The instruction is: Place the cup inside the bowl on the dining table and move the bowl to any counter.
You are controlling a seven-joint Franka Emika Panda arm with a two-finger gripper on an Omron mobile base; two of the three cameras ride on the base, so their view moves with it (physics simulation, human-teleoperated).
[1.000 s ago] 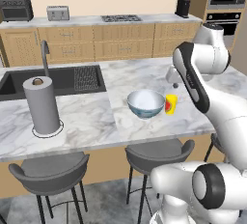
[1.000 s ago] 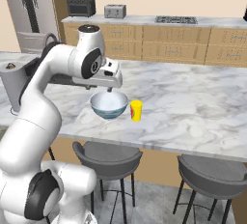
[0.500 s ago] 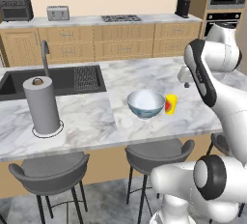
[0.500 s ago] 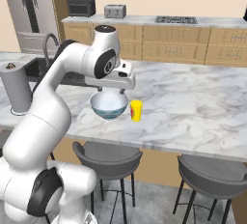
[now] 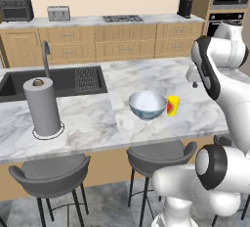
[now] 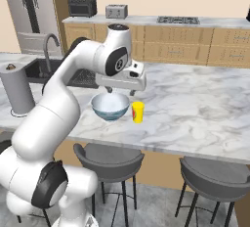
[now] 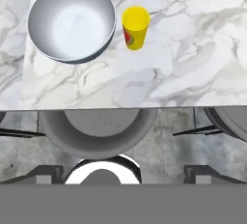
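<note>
The tool [image 6: 120,90] is seen in the right base view hanging above the near part of the tabletop [image 6: 205,103], its jaws spread wide with nothing between them, positioned over the gap between bowl and cup rather than down at either. Just below it the bowl [image 6: 110,106] stands upright, and the cup [image 6: 138,112] stands upright just beside the bowl, on the side away from the sink [image 5: 53,81]; in the hand view the cup [image 7: 135,27] and the bowl [image 7: 72,21] appear nearly touching. Neither has been lifted yet, so the task is judged to be at its approach stage. The main risk is judged to lie in that closeness: a descent slightly off the cup could set one finger on the bowl's rim, tipping the bowl or knocking the light cup (a small, easily toppled thing) over. Both also stand near the tabletop's edge above the stools [image 5: 161,156], so a shove could send the cup over it.
</note>
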